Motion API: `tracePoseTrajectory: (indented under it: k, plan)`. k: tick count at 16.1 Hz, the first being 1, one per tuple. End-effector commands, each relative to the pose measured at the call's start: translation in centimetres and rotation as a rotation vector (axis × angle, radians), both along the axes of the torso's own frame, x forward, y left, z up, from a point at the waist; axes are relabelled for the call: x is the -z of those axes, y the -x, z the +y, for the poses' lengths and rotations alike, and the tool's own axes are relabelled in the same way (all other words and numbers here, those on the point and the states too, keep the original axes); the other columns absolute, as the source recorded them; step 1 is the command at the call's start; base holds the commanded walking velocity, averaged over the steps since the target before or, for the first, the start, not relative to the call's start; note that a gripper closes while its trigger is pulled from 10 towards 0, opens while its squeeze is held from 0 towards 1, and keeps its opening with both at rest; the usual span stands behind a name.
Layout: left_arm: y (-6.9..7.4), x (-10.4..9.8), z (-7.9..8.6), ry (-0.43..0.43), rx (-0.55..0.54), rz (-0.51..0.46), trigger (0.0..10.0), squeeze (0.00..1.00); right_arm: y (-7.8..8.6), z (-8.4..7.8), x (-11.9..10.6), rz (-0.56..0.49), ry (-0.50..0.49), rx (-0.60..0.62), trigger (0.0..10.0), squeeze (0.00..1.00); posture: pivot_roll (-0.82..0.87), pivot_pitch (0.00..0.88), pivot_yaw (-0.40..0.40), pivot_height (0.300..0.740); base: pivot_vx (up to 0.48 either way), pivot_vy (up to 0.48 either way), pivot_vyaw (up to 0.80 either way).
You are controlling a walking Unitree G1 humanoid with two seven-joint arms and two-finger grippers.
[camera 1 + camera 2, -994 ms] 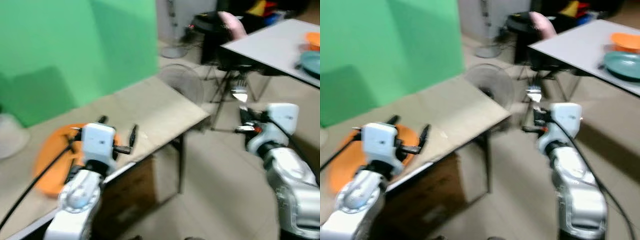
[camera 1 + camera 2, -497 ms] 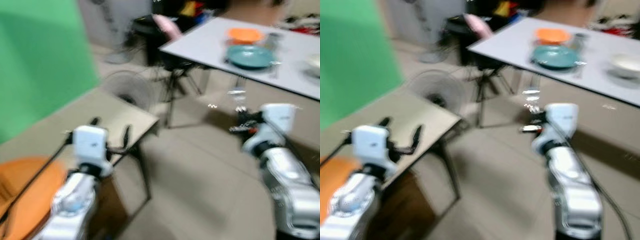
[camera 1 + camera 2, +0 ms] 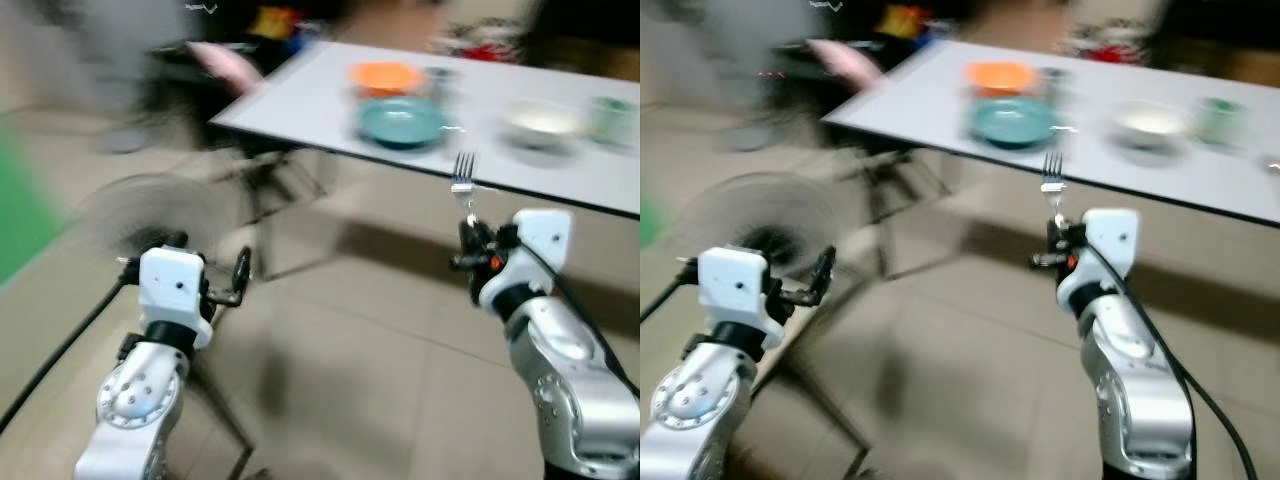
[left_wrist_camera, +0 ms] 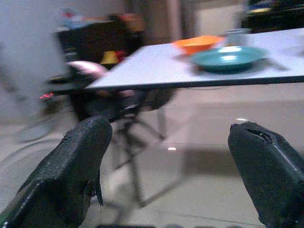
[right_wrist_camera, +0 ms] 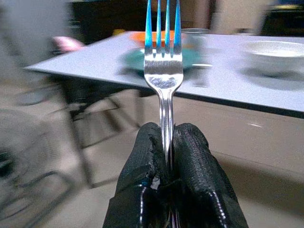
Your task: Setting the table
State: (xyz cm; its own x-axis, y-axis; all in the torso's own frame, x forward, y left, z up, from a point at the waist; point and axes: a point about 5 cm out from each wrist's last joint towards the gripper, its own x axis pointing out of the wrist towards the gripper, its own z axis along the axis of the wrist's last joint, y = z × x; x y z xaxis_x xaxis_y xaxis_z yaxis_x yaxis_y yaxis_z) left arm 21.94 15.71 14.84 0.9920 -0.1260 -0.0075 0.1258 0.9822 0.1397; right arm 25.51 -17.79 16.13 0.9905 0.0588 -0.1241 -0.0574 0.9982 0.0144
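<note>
My right gripper (image 3: 468,243) is shut on a silver fork (image 3: 464,184) held upright, tines up; in the right wrist view the fork (image 5: 163,71) rises from between the two black fingers (image 5: 142,161). My left gripper (image 3: 208,270) stands open with nothing between its fingers (image 4: 76,166). Ahead is a grey dining table (image 3: 300,100) bearing a teal plate (image 3: 402,120), an orange bowl (image 3: 385,76), a white bowl (image 3: 540,120) and a green cup (image 3: 604,108). The fork is short of the table's near edge.
A standing fan (image 3: 140,205) is on the floor at the left. A dark chair with a pink cushion (image 3: 222,62) stands at the table's left end. Tiled floor (image 3: 350,350) lies between me and the table. The views are blurred.
The camera has swung right: the green wall and the wooden table have mostly left the view and the orange plate fully, and the grey dining table now lies ahead and closer. The fork stays gripped.
</note>
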Motion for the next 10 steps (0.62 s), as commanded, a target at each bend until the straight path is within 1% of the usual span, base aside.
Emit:
tracePoseTrajectory:
  k: [1,10]
  plan:
    - [-0.10,-0.54,-0.73,0.008,0.038,-0.025,10.0,0.00,0.10,-0.86,-0.39,-0.011,0.015,0.038,10.0,0.00,-0.16,0.000,0.055,0.740,0.386,0.000,-0.80]
    - [-0.39,-0.37,-1.39,0.010,0.084,-0.024,10.0,0.00,0.30,-1.01,-0.29,-0.004,0.013,0.062,10.0,0.00,-0.16,0.000,0.063,0.740,0.385,0.000,-0.80]
